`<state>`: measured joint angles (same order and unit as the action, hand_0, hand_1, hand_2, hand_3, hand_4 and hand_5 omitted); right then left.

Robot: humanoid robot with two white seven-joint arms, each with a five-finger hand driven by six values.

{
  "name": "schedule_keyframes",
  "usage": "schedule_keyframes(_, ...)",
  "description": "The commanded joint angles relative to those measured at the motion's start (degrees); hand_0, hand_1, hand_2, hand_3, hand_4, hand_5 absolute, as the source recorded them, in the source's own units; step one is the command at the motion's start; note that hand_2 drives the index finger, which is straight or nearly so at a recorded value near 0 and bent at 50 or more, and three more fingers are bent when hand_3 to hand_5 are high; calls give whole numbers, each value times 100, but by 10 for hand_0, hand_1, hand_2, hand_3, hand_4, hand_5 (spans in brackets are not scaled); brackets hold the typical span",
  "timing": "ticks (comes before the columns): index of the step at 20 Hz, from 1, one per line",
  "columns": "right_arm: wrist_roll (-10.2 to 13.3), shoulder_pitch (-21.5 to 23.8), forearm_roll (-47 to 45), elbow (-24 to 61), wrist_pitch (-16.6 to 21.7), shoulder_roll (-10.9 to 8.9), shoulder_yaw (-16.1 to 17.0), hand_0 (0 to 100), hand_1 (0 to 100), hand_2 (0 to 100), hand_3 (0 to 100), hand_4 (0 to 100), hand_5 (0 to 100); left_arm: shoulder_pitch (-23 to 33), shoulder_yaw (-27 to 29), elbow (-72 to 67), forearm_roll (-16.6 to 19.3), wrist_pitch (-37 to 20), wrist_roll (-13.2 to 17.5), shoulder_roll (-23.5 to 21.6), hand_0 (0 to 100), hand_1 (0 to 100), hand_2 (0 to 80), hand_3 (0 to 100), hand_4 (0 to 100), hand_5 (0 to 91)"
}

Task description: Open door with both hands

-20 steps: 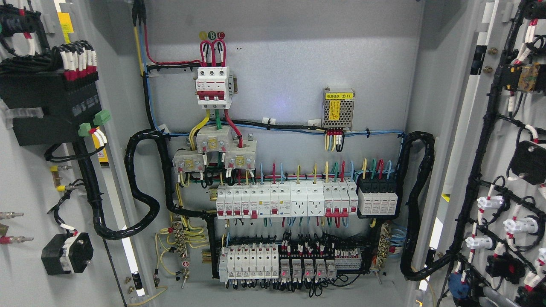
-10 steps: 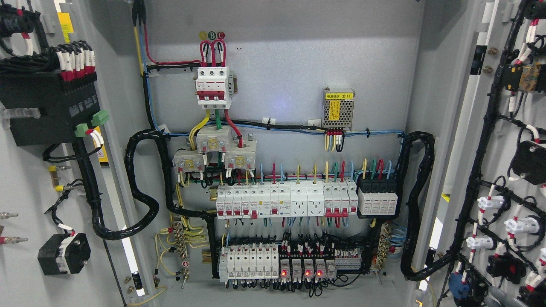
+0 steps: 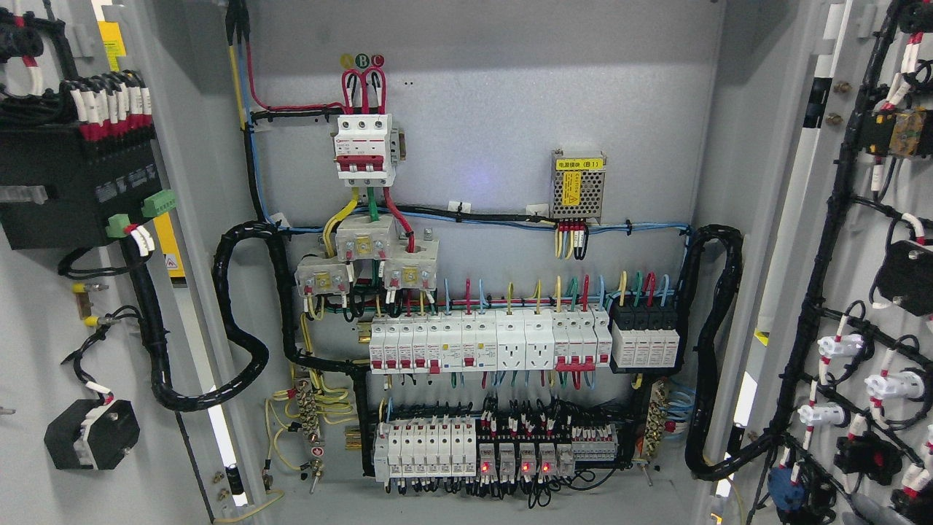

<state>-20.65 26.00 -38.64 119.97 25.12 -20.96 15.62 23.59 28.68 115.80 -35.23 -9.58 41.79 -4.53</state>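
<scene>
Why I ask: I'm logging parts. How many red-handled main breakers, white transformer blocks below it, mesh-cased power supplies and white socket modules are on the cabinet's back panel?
Main breaker: 1
White transformer blocks: 3
Mesh-cased power supply: 1
White socket modules: 2
Total: 7

Only stuff I can read: round A, B, C markers point(image 3: 362, 60) above the red-and-white breaker point(image 3: 364, 146), and "(B1)" on the yellow label point(image 3: 580, 165) of the little mesh power supply point(image 3: 577, 186). The rest is too tiny.
</scene>
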Motion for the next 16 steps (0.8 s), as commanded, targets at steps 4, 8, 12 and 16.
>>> schedule_keyframes(4, 17, 28, -187, 1, 1, 57, 248, 215, 63, 0, 0, 0, 0, -505, 1289, -681, -229, 605, 443, -145, 66, 78, 226, 424, 289, 2)
schedule_keyframes(8, 17, 37, -197, 1, 1, 83, 406, 215, 63, 0, 0, 0, 0, -531, 1544, -866, -361, 668, 558, -312, 59, 85, 239, 434, 300, 23)
schedule_keyframes(12, 17, 107, -197, 1, 1, 92, 451, 215, 63, 0, 0, 0, 0, -549, 1702, -1103, -388, 668, 646, -444, 54, 89, 247, 437, 306, 31)
schedule_keyframes(16, 17, 142, -205, 1, 1, 92, 451, 215, 63, 0, 0, 0, 0, -628, 1703, -1401, -493, 676, 646, -663, 50, 93, 247, 440, 309, 34)
